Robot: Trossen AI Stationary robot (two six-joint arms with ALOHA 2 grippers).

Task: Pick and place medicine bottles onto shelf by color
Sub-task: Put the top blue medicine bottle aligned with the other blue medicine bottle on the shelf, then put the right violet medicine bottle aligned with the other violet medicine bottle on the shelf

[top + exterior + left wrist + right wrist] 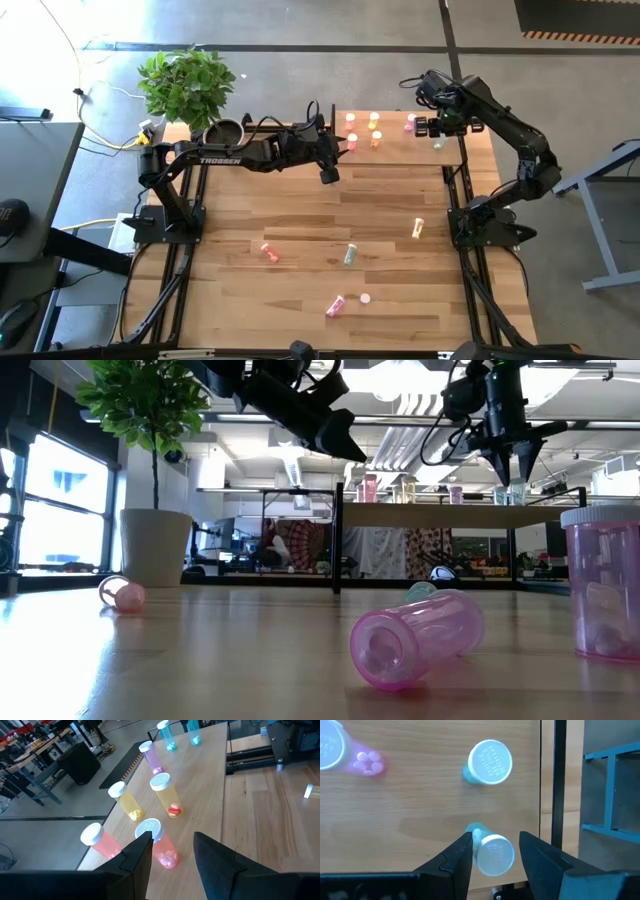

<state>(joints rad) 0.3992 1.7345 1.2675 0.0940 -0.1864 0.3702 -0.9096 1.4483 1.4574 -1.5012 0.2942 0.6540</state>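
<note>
Bench (300, 290) of striped wood carries 4 bottles lying loose around 6 o'clock, a pink one (335, 306) nearest. At 12 o'clock the shelf (395, 150) holds upright bottles. Right hand (495, 851) hangs part open around a green bottle (492, 854). Left hand (172, 852) hovers part open in front of a pink bottle (162, 851). Workshop room shows behind.

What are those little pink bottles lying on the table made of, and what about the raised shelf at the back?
The pink see-through cylindrical bottle lying on its side looks like tinted, glossy plastic: light passes through it and its wall shines. It could be glass, but that seems less likely. The white ribbed cap on a standing bottle looks like matte plastic. The raised light-wood shelf shows fine wood grain with a smooth, dull finish.
</note>
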